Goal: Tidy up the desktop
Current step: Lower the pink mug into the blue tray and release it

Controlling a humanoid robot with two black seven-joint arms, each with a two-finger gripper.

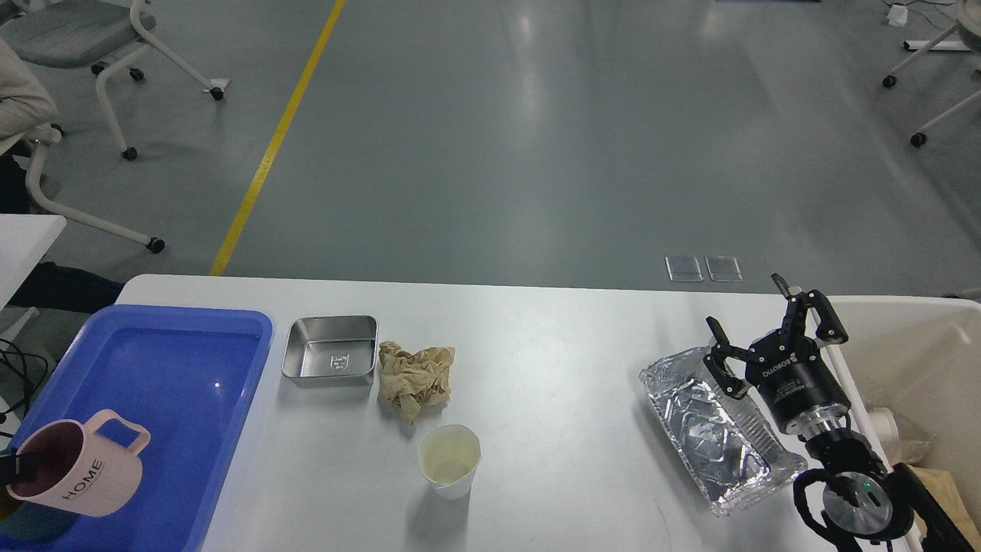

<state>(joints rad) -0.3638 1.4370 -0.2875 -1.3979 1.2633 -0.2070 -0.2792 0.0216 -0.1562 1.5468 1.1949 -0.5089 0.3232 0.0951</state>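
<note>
The white desktop (552, 368) holds a small steel tray (331, 360), a crumpled brown paper (414, 376), a white paper cup (449, 460) and a crinkled foil tray (713, 429). My left gripper (11, 466) barely shows at the left edge, one finger inside the rim of a pink "HOME" mug (80, 475). It holds the mug tilted over the near left corner of the blue tray (176, 368). My right gripper (747, 303) is open and empty above the far right end of the foil tray.
A cream-white bin (920, 345) stands off the table's right end, with some rubbish in it. A dark blue object (34, 529) lies under the mug in the blue tray. Office chairs stand on the floor beyond the table.
</note>
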